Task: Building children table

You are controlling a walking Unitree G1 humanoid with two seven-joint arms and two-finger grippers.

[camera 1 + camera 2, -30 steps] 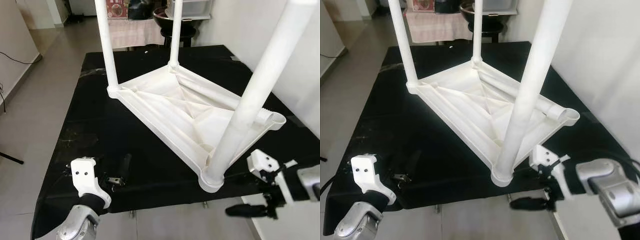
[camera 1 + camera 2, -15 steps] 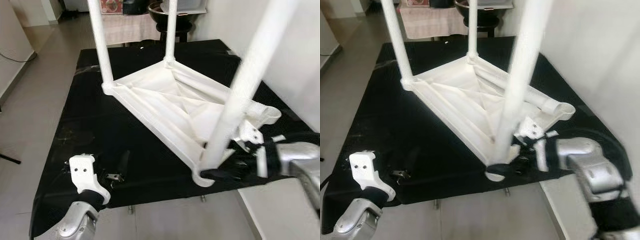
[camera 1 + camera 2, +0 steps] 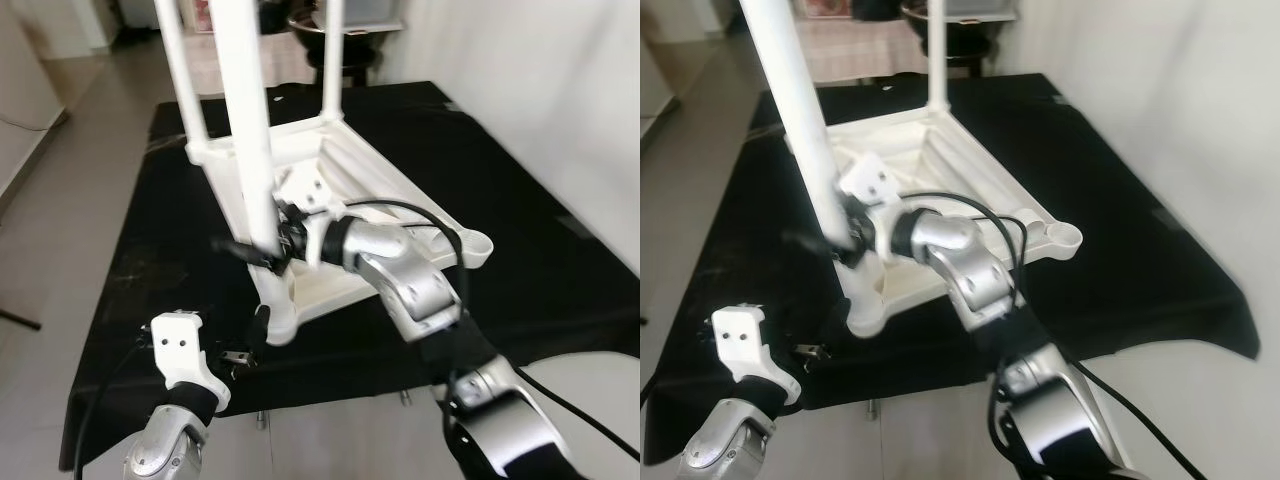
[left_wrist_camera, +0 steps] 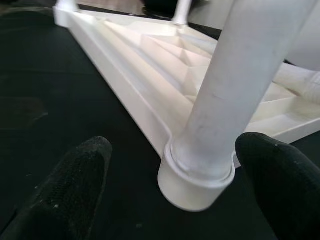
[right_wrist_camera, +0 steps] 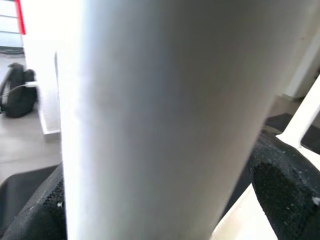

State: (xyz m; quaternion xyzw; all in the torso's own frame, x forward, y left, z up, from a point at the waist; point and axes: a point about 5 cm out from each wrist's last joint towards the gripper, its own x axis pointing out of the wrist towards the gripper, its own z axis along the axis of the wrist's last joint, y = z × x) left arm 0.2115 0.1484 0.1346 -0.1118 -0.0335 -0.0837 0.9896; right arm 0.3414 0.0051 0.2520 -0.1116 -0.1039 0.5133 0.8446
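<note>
A white plastic children's table [image 3: 345, 175] lies upside down on a black-covered table. Three legs stand up from it: the near leg [image 3: 247, 130] and two far legs [image 3: 176, 70] [image 3: 333, 60]. The right corner socket [image 3: 474, 246] holds no leg. My right gripper [image 3: 262, 250] reaches across from the right and is shut on the near leg [image 5: 165, 100] low on its shaft, one finger [image 5: 285, 195] on each side. My left gripper [image 3: 247, 345] is open at the front left, its fingers [image 4: 82, 167] either side of the near leg's socket [image 4: 197, 182], not touching it.
The black cloth [image 3: 150, 240] covers the work table, whose front edge runs just before my left arm. A white wall [image 3: 560, 90] stands close on the right. Bare floor [image 3: 60, 180] lies to the left, and dark furniture [image 3: 320, 20] stands behind.
My right arm has swung in from the front right, across the table's near corner, and closed on the near leg. The white table has shifted. The left gripper has barely moved.
</note>
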